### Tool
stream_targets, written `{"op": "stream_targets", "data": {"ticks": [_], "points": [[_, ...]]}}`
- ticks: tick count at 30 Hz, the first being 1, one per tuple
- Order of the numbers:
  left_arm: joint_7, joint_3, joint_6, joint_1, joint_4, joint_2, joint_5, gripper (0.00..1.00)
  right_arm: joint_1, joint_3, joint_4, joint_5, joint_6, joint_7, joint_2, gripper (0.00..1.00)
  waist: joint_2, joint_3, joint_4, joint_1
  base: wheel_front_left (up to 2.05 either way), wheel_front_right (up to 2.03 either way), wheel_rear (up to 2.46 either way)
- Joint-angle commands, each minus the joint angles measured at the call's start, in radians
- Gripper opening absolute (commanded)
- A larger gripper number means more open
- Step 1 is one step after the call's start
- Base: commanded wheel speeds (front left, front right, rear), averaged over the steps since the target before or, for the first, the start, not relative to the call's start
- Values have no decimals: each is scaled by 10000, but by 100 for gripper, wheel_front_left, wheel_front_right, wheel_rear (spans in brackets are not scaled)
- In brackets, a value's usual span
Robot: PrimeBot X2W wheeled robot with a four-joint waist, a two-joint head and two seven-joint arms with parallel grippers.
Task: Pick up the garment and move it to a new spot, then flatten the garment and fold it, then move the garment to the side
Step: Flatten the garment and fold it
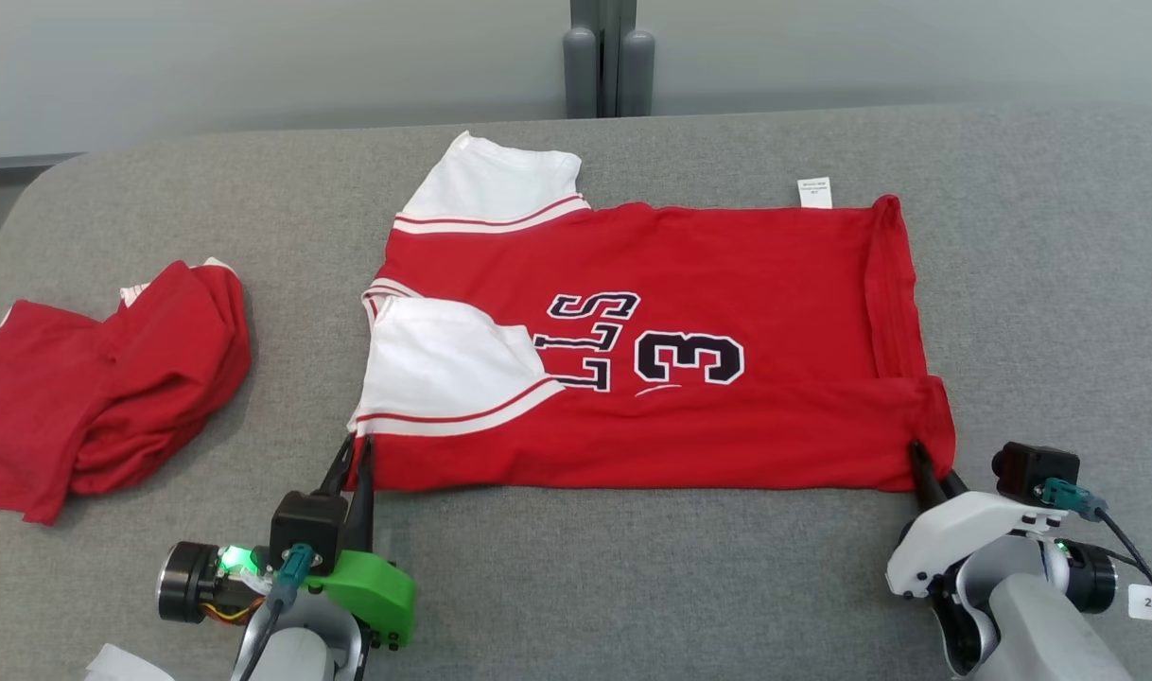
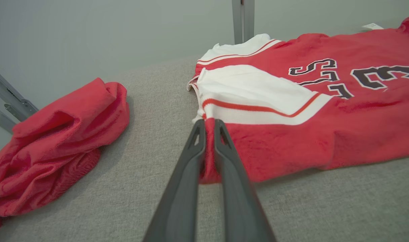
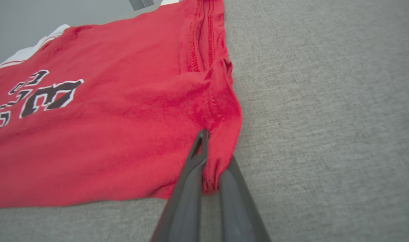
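Table [image 1: 633, 586]: grey cloth-covered top; carries everything noted below.
Shirt [image 1: 727, 426]: red, white sleeves, black number 3 and letters lying sideways. Spread flat at the centre of the table, neck end toward 9 o'clock, hem toward 3 o'clock. One white sleeve lies at 11 o'clock; the other is folded across the chest at 9 o'clock. The near hem corner is lapped over on itself.
Red heap [image 1: 113, 388]: second red garment, crumpled, at 9 o'clock, well apart from the shirt.
Left tool [image 1: 357, 445]: at 7 o'clock, closed on the shirt's near edge just below the folded sleeve. Its wrist view shows red cloth pinched between the two fingers.
Right tool [image 1: 916, 452]: at 4 o'clock, closed on the shirt's near hem corner. Its wrist view shows cloth bunched between the fingers, one fingertip under the fold.
Tag [image 1: 814, 192]: small, white, sticking out past the shirt's far edge at 1 o'clock, flat on the table.
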Motion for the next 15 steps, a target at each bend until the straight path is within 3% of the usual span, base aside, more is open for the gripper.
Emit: {"op": "stream_targets", "data": {"ticks": [1, 7, 15], "points": [[-3, 38, -33, 113, 96, 77, -72, 0, 13, 48, 76, -136, -17, -66, -256, 0, 0, -80, -59, 0, 0, 0, 0], [-3, -2, -158, 303, 495, 154, -189, 0, 115, 347, -74, -445, -17, -154, -768, 0, 0, -330, -193, 0, 0, 0, 0], [-3, 53, -359, 999, 572, 337, -484, 0, 851, 708, -1237, 512, -18, 966, -1201, 0, 0, -653, -276, 0, 0, 0, 0]]}}
